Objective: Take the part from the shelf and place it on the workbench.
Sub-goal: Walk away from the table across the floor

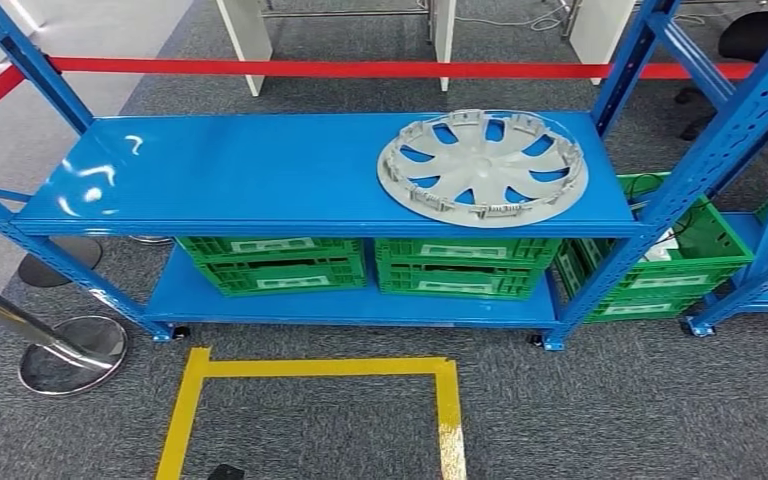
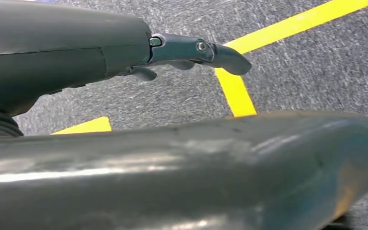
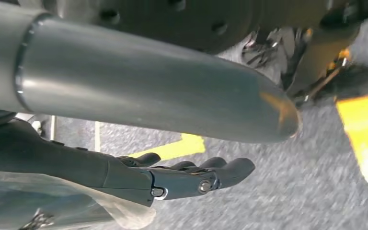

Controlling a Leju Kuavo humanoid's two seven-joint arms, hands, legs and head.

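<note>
I see both hands, left hand (image 2: 191,52) and right hand (image 3: 191,177), empty, fingers loose. Hubcap (image 1: 482,166) near shelf (image 1: 240,170) edge (thin rim): could slip off.

Green crates (image 1: 360,262) sit side by side low in the frame centre. Yellow floor tape (image 1: 447,405) outlines a square on grey carpet. Red barrier tape (image 1: 360,68) spans the top; chrome stanchion base (image 1: 72,353) at lower left.

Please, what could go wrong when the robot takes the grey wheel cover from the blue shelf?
1. The wheel cover is wide and flat; one hand may not hold it steadily, so it could tilt or slip.
2. It lies near the blue upright at the shelf's right end; lifting it could knock that post.
3. Both the left hand and right hand hang low, so the reach is long.
</note>
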